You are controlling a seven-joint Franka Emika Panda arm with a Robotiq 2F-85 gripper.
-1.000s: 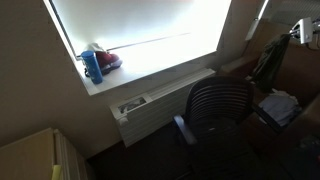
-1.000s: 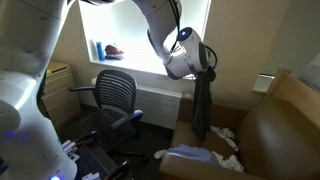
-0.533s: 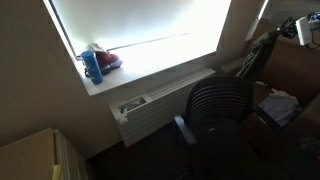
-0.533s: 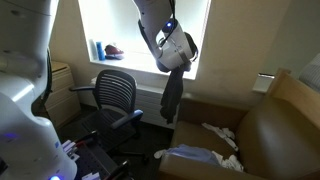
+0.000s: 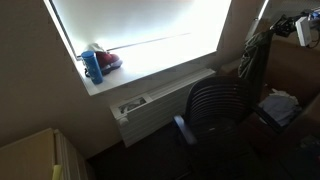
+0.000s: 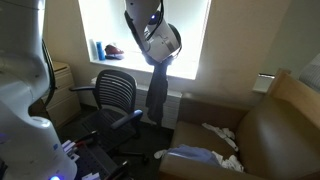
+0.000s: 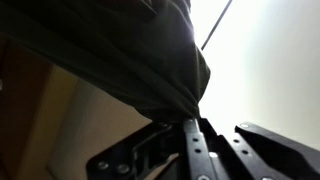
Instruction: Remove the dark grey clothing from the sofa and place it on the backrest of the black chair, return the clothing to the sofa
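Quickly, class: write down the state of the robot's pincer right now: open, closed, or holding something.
Pincer: closed on the limp dark grey fabric garment, which hangs from it.

Limp matt dark grey clothing (image 6: pixel 156 95) of creased cloth, black chair (image 6: pixel 117 88) with mesh-like back, smooth brown sofa (image 6: pixel 280 125) panels

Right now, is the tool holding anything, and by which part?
Yes: the tool grips the dark grey clothing by a bunched fold at its top end. The rest hangs limp in the air.
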